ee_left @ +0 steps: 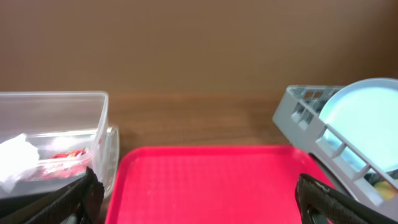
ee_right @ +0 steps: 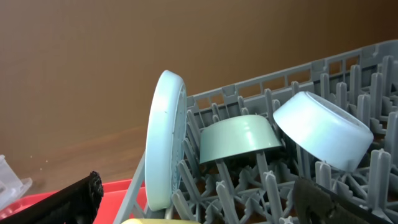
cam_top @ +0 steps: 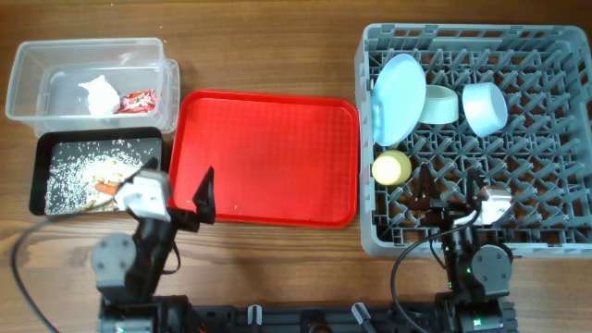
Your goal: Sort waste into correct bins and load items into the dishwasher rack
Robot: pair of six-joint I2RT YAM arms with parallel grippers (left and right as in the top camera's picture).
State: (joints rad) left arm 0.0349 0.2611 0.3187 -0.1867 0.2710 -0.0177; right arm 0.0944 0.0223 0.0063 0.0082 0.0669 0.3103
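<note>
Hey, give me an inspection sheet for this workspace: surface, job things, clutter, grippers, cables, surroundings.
Surface: wooden table, no spills seen.
Job's things: napkin and wrapper in clear tub; food scraps in black tray; plate, green dish, blue bowl, yellow cup in rack; spoon not seen.
Clutter: red tray, between bins and rack.
Grippers: left gripper and right gripper both open, holding nothing.
Cables: black cable beside each arm base.
Surroundings: brown wall.

My wooden table holds four things.
The red tray sits just ahead of my left hand, the clear tub and black tray off to its left, the grey rack under my right hand.
</note>
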